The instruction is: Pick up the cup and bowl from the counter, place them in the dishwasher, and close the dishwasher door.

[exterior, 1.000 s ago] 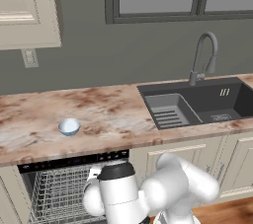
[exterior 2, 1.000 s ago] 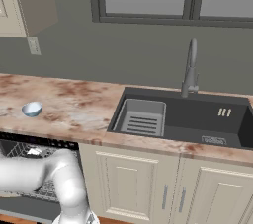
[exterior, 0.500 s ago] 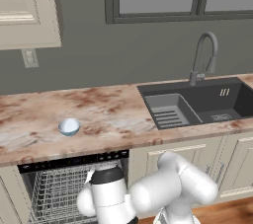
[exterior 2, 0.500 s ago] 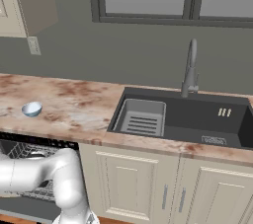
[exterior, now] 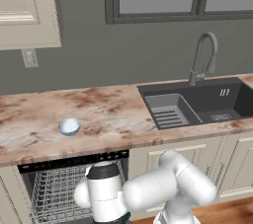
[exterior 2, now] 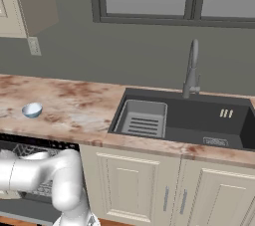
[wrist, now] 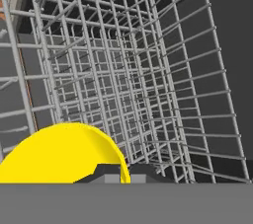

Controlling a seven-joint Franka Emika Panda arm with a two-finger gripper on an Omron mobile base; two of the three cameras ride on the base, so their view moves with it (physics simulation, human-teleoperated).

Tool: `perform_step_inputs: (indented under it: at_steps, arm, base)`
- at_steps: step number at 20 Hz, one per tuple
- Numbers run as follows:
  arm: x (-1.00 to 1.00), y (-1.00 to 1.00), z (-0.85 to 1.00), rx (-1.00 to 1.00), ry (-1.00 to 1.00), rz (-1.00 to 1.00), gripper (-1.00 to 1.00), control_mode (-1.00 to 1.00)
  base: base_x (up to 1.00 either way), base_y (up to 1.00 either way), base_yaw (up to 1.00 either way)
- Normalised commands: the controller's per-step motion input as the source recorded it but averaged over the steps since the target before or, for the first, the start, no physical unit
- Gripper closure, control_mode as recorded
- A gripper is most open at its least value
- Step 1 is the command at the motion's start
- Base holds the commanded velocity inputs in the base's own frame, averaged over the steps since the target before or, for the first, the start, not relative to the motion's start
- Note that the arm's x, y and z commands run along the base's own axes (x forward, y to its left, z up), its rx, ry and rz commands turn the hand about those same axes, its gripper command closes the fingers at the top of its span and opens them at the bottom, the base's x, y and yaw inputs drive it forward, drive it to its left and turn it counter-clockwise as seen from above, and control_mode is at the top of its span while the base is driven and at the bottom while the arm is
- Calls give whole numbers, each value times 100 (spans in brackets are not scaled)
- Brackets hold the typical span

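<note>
Cup point(wrist: 59, 154), smooth yellow, against dishwasher's point(wrist: 148, 70) wire grid

Two base cameras look forward and down over the counter point(exterior: 113, 109) from behind the arm, one from its left, one from its right. Both share the sink point(exterior 2: 189, 120), the bowl point(exterior: 69, 127) and the open dishwasher point(exterior: 54, 188). The hand camera sits close inside the wire rack point(wrist: 128, 70), facing along its grid.
</note>
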Motion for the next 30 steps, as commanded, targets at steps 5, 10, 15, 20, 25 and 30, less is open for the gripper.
perform_step_inputs:
  at_steps: [5, 10, 15, 20, 25, 30]
  arm:
    - [-12, 28, -41, -1, 0, 0, -100, -100]
    - [-71, 31, -69, 0, -5, 0, -100, -100]
    - [-94, 50, -85, -3, -8, 0, -100, -100]
    - [-72, 31, -10, 0, -16, 0, -100, -100]
    - [-79, 23, 50, 0, -28, 0, -100, -100]
    - [-31, 1, 61, 3, -21, 0, -100, -100]
  base:
    - [0, 0, 0]
    - [0, 0, 0]
    - [0, 0, 0]
    - [0, 0, 0]
    - [0, 0, 0]
    - [0, 0, 0]
